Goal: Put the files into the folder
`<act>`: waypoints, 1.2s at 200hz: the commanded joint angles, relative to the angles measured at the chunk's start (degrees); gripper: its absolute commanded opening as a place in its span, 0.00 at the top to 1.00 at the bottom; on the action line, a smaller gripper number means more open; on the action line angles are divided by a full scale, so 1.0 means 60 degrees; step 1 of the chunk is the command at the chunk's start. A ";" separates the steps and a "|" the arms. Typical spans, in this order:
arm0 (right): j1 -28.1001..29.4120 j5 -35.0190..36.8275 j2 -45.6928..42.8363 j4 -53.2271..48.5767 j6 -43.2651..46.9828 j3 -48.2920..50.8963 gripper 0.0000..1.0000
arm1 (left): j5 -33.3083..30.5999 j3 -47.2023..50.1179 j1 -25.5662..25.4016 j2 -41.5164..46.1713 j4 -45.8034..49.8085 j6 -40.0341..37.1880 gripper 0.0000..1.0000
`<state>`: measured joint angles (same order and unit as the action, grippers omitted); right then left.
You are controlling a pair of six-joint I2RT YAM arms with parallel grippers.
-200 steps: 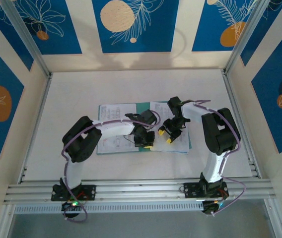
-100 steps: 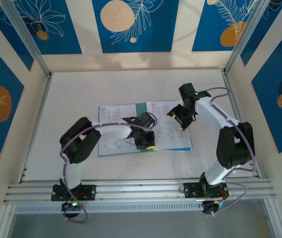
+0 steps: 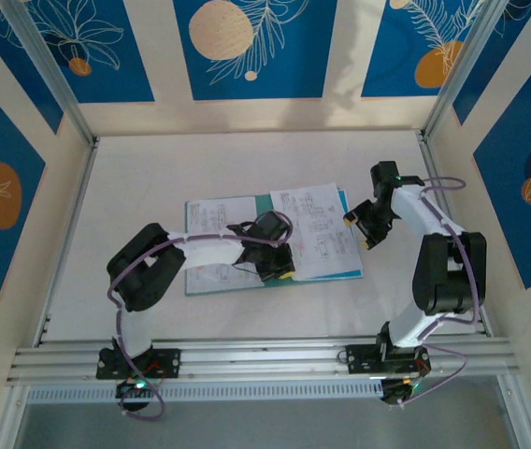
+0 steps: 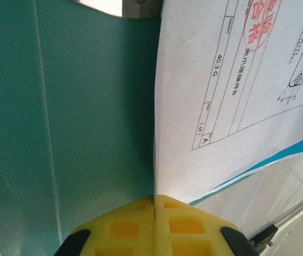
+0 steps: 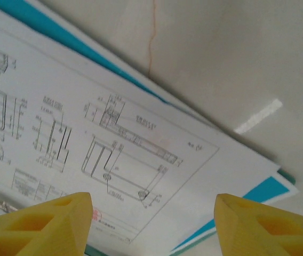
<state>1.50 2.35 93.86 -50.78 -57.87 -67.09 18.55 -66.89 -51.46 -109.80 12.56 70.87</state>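
The teal folder [image 3: 262, 206] lies open and flat in the middle of the table. One white printed file [image 3: 211, 220] rests on its left half and another file [image 3: 317, 229] on its right half, slightly turned. My left gripper [image 3: 284, 275] is shut, tips down at the folder's middle near the front edge. In the left wrist view its gripper [image 4: 154, 213] meets the sheet's [image 4: 221, 106] left edge beside bare teal folder [image 4: 87, 117]. My right gripper [image 3: 360, 231] hangs open by the folder's right edge. In its wrist view the right gripper [image 5: 157, 224] is above the file [image 5: 114, 149] corner, holding nothing.
The pale table [image 3: 247, 159] has free room behind, left and right of the folder. A metal rail [image 3: 265, 355] runs along the near edge by the arm bases. Patterned blue walls [image 3: 256, 47] enclose the cell on three sides.
My right gripper has drawn back from the right-hand sheet toward the folder's right edge. That sheet now lies a little turned. The left gripper has barely moved and stays shut.
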 commanded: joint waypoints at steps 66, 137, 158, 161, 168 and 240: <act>-0.0620 -0.0112 0.1945 0.0747 -0.0080 -0.1648 0.80 | -0.0148 0.0122 -0.0097 0.0399 0.0243 0.0106 0.69; -0.0708 -0.0243 0.3820 0.0640 -0.0798 -0.3325 0.99 | -0.0489 -0.0217 -0.0058 0.0937 0.1439 -0.0421 0.55; -0.0661 -0.0260 0.4341 0.0356 -0.1079 -0.3832 1.00 | -0.0680 -0.0273 0.0111 0.1029 0.1878 -0.0697 0.56; -0.0651 -0.0252 0.4401 0.0322 -0.1122 -0.3890 1.00 | -0.0684 -0.0269 0.0151 0.1029 0.1934 -0.0718 0.57; -0.0618 -0.0245 0.4526 0.0264 -0.1191 -0.3994 1.00 | -0.0703 -0.0254 0.0266 0.1037 0.2009 -0.0786 0.60; -0.0268 -0.0227 0.5098 0.0098 -0.1760 -0.4304 1.00 | -0.1069 -0.0352 0.1300 0.0702 0.2748 -0.1908 0.73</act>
<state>-1.15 2.13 122.83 -48.07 -65.95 -91.70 13.72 -67.75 -44.95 -104.79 25.41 62.98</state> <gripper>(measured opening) 0.065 0.276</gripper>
